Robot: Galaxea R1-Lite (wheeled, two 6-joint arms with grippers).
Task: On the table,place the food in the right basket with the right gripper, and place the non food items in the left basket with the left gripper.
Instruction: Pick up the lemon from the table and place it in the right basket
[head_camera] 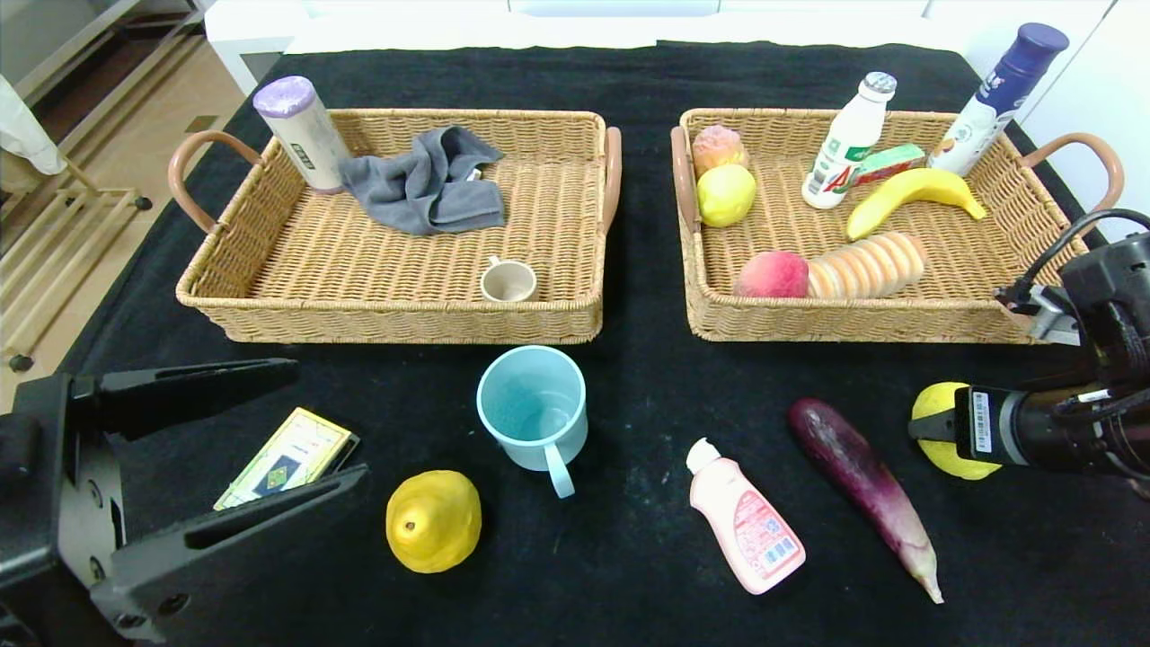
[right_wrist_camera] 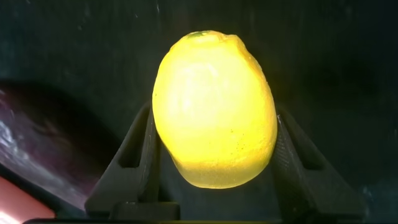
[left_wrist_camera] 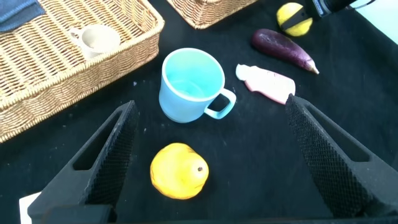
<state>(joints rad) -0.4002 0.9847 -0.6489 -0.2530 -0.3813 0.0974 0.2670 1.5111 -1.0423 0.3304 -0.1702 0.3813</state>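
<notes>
**Lemon gripped at the right edge, left arm idle over the near corner**

Lemon (right_wrist_camera: pixel 214 109) sits between the two fingers of the right gripper (head_camera: pixel 934 429), pressed on both sides, low over the black table (head_camera: pixel 629 377) in front of the right basket's near right corner. That is the far end of the scene; going from the left:

The left gripper (head_camera: pixel 225 449) hovers at the near left corner with its fingers spread wide and nothing between them. Under it lies a flat card box (head_camera: pixel 286 456) in green and yellow. Behind stands the left basket (head_camera: pixel 395 319), holding a pale cylinder with a purple cap (head_camera: pixel 301 133) leaning in its far left corner, a grey cloth (head_camera: pixel 427 182) just beside it, and a small beige cup (head_camera: pixel 508 280) by the near wall.

In front of that basket, on the table — a yellow pear-like fruit (head_camera: pixel 434 521), then a light blue mug (head_camera: pixel 534 409) standing upright with its handle towards the robot. Further right lie a pink bottle (head_camera: pixel 746 521) on its side and a purple eggplant (head_camera: pixel 862 485), near each other but apart.

The right basket (head_camera: pixel 844 319) holds a pinkish fruit (head_camera: pixel 719 146), a yellow-green fruit (head_camera: pixel 726 194), a peach (head_camera: pixel 773 275) touching a ridged bread loaf (head_camera: pixel 867 263), a white bottle (head_camera: pixel 849 142), a small green packet (head_camera: pixel 891 163), a banana (head_camera: pixel 912 190) and a purple-capped bottle (head_camera: pixel 997 99).
</notes>
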